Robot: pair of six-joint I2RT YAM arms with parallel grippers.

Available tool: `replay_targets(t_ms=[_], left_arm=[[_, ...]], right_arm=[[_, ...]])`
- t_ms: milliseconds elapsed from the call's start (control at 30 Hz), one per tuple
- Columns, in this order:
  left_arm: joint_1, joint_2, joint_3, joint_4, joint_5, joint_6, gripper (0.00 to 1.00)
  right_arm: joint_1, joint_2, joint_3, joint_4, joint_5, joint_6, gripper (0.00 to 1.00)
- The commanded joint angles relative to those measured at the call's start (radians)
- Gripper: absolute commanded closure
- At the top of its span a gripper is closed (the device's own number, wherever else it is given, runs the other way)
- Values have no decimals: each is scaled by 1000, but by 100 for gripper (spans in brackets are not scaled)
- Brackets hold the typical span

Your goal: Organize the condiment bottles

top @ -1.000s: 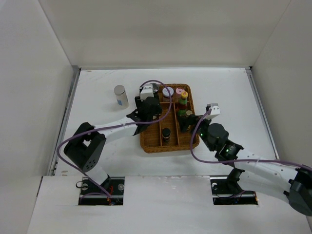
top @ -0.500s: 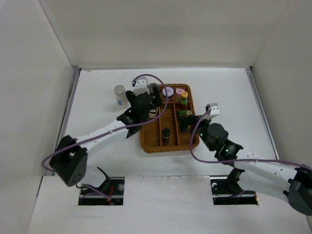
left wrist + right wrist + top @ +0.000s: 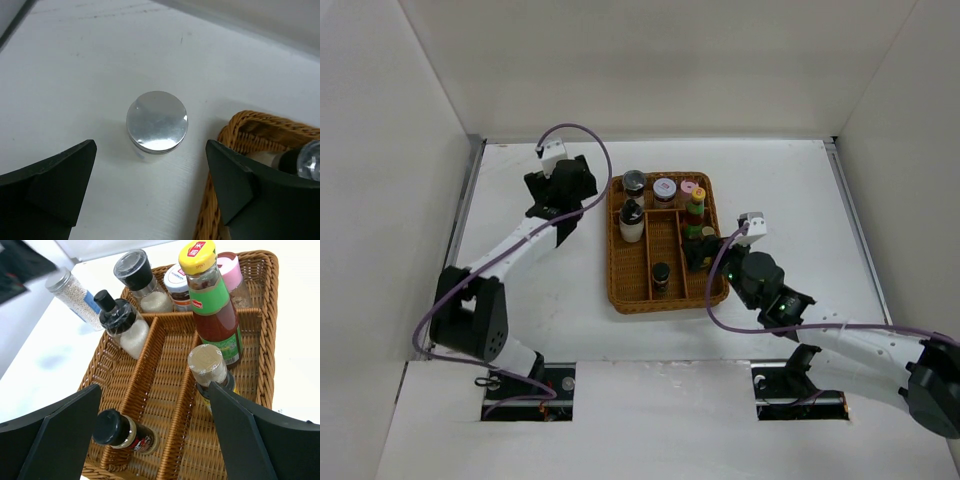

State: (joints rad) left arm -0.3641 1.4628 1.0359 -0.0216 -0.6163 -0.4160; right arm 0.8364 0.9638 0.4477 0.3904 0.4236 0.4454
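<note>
Left end effector (image 3: 150, 147): jaws wide apart, nothing held. A silver-lidded jar (image 3: 157, 121) stands upright on the bench (image 3: 75, 70) directly beneath it, between the two fingers and clear of both. The rim of the wicker tray (image 3: 240, 131) lies just outside the finger on the right of the wrist view.

Right end effector (image 3: 155, 387): jaws wide apart, nothing held, hanging above the right side of the tray. A tan-capped bottle (image 3: 210, 367) stands just inside one finger, and a black-capped bottle (image 3: 120, 430) sits close below the other. Ahead of the fingers are the following:
- a red sauce bottle with a yellow cap (image 3: 212, 300)
- a pink-capped jar (image 3: 231, 270) behind that bottle
- a white-lidded jar (image 3: 179, 282)
- a grey-capped grinder (image 3: 137, 277)
- a black-spouted bottle of white grains (image 3: 122, 325)

All seven of these stand inside tray compartments.
</note>
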Motion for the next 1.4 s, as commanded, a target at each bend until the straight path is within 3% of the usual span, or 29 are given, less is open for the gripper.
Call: replay_targets(t_ms=[0, 133, 233, 333, 400, 500, 667, 900, 1000, 1133, 1367], left_arm=[[20, 69, 88, -12, 87, 29, 7], [49, 151, 147, -4, 99, 48, 8], [64, 180, 162, -5, 83, 52, 14], [78, 209, 171, 2, 82, 60, 31], [78, 211, 167, -4, 78, 59, 48], [60, 93, 101, 8, 46, 49, 61], [-61, -246, -48, -12, -34, 57, 62], [-308, -565, -123, -279, -62, -27, 61], [-440, -610, -128, -308, -92, -73, 61], [-560, -563, -132, -227, -103, -79, 61], [-635, -411, -152, -141, -112, -83, 60]], right_arm=[[-4, 1, 22, 61, -3, 7, 5], [-4, 15, 26, 61, -5, 4, 5], [-4, 13, 26, 61, -5, 4, 5], [-4, 12, 23, 61, -5, 4, 5], [-4, 7, 22, 61, -5, 4, 5], [-4, -3, 17, 61, -3, 4, 5], [-4, -5, 17, 61, -2, 4, 5], [-6, -28, 9, 62, 7, 6, 5], [-7, -37, 8, 62, 15, 4, 5], [-12, -65, -3, 62, 35, -1, 5], [-30, -106, -18, 57, 47, -4, 4]])
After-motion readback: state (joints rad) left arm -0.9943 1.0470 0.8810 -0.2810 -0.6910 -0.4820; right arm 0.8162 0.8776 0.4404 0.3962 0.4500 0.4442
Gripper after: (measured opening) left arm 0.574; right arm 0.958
